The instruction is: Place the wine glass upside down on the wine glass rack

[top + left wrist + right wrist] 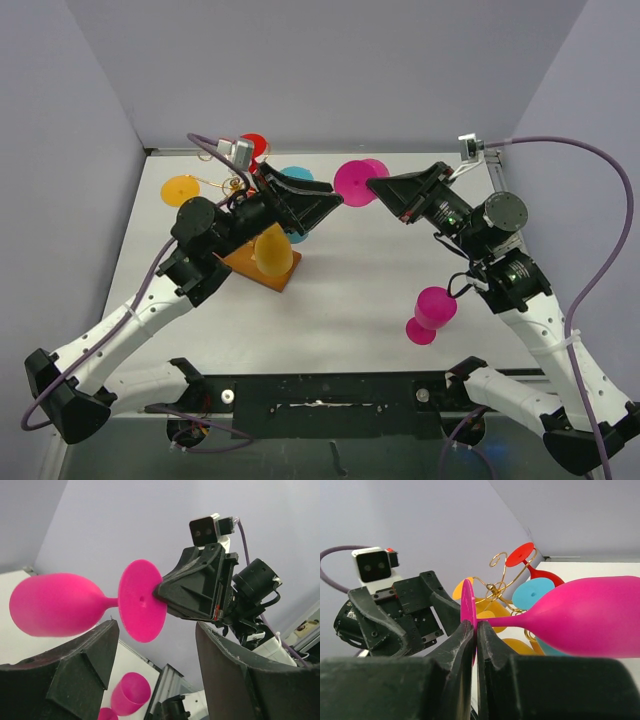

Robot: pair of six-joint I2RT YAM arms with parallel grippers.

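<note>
A pink wine glass point(354, 180) hangs upside down in the air between my two grippers. My right gripper point(476, 626) is shut on the rim of its round foot point(467, 605), and the bowl point(592, 620) points down toward the table. The rack point(226, 185) is thin gold wire on a wooden base point(262, 270). Its curls point(500, 586) show behind the stem. My left gripper point(336, 197) is open, with both fingers point(75, 675) apart. The glass's foot point(142, 600) sits just beyond its fingertips, apart from them.
The rack carries a yellow glass point(272, 250), a red one point(525, 555) and a blue one point(532, 592). Another yellow foot point(181, 190) shows at its left. A second pink glass point(432, 312) sits on the table near the right arm. Grey walls close three sides.
</note>
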